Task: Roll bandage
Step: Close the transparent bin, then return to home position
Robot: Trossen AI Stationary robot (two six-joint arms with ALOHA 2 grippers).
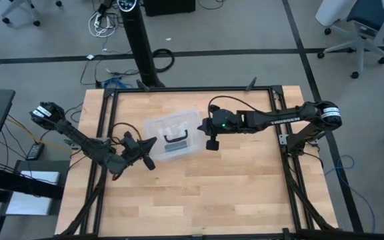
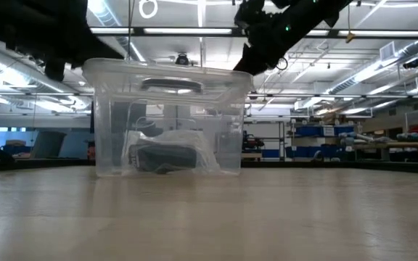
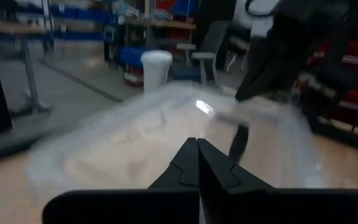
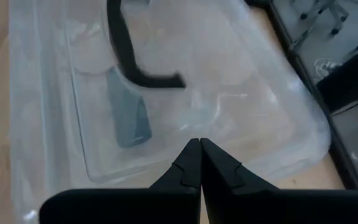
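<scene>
We see the bandage (image 2: 164,157) as a dark flat bundle inside a crinkly clear bag (image 2: 194,148), lying on the floor of the lidded clear box (image 1: 153,127) with black handle (image 1: 176,138) mid-table. Left gripper (image 1: 149,163) hovers just left of the box, fingers pressed together, empty. Right gripper (image 1: 212,143) hovers at its right edge, likewise closed, empty.

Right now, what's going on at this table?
Nothing is being handled yet. A clear plastic box with a black handle sits closed mid-table, the dark bandage visible inside through its wall. The left gripper is beside the box's left edge and the right gripper just off its right edge, both with fingers shut and empty.
</scene>
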